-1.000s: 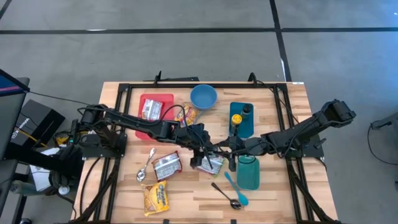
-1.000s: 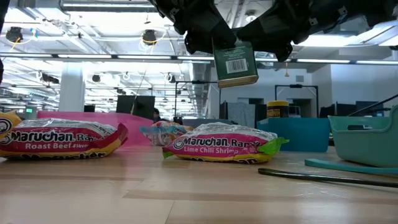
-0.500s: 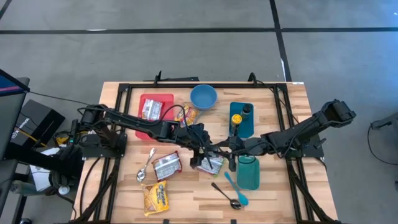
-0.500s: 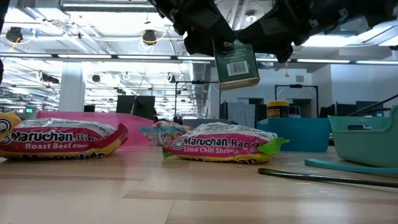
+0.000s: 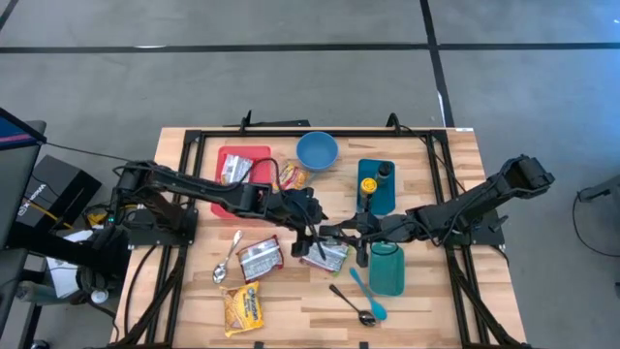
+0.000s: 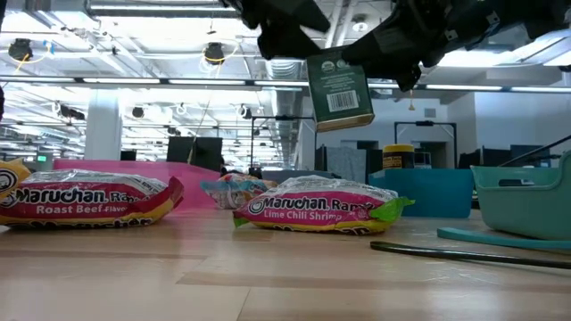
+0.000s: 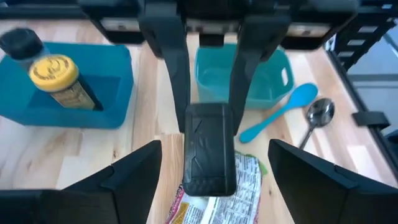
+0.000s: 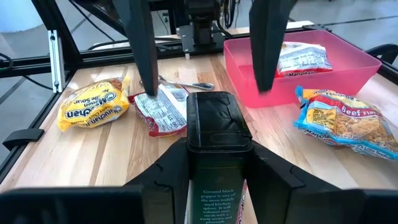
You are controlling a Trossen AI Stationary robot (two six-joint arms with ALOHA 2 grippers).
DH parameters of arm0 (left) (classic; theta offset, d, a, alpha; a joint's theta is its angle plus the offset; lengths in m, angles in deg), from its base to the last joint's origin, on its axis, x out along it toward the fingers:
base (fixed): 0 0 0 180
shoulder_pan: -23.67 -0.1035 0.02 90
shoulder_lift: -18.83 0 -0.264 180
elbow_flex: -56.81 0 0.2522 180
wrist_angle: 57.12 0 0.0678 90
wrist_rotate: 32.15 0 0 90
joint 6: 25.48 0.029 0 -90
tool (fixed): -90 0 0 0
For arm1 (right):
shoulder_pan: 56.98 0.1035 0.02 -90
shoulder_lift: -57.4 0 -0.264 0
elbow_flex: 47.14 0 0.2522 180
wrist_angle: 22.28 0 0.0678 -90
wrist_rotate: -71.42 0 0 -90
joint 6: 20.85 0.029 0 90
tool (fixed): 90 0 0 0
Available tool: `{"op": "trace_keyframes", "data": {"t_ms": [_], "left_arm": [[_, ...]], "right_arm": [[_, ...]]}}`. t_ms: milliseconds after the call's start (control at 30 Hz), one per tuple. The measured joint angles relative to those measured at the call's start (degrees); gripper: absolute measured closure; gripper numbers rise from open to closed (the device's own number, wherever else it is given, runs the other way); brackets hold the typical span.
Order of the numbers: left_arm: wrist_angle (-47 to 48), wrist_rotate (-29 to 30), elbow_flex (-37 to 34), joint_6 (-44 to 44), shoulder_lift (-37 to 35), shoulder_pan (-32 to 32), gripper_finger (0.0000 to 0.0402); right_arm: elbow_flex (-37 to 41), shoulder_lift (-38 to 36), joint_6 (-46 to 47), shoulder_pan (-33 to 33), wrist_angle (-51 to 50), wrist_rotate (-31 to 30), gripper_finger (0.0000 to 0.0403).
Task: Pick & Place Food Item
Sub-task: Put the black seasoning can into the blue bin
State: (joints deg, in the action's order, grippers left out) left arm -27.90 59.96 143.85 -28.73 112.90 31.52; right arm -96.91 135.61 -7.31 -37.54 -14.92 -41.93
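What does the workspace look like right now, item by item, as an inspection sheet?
Surface: wooden table, black frame on it.
Job's things: dark green tin held in the air above the lime chili shrimp ramen pack.
Clutter: pink tray, blue bowl, teal container, metal spoon, more ramen packs.
Grippers: right gripper shut on the tin; left gripper open, not touching it.
Cables: cable loop by the left arm.
Surroundings: grey floor; nobody seen.

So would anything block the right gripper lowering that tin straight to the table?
Likely yes: the Lime Chili Shrimp ramen packet lies on the table directly beneath the tin held by the right gripper.
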Motion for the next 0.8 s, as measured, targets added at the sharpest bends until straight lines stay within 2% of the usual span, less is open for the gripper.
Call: {"op": "trace_keyframes", "data": {"t_ms": [133, 500, 800], "left_arm": [[0.1, 0.7, 0.0, 0.0, -2.0, 0.0, 0.0112], [0.2, 9.7, 0.0, 0.0, -4.4, -0.1, 0.0116], [0.3, 10.2, 0.0, 0.0, -4.4, 0.0, 0.0121]], "right_arm": [[0.0, 0.0, 0.0, 0.0, -0.1, 0.0, 0.0285], [0.0, 0.0, -1.3, 0.0, -0.1, -0.8, 0.0285], [0.0, 0.0, -3.0, 0.0, -1.0, -8.6, 0.0285]]}}
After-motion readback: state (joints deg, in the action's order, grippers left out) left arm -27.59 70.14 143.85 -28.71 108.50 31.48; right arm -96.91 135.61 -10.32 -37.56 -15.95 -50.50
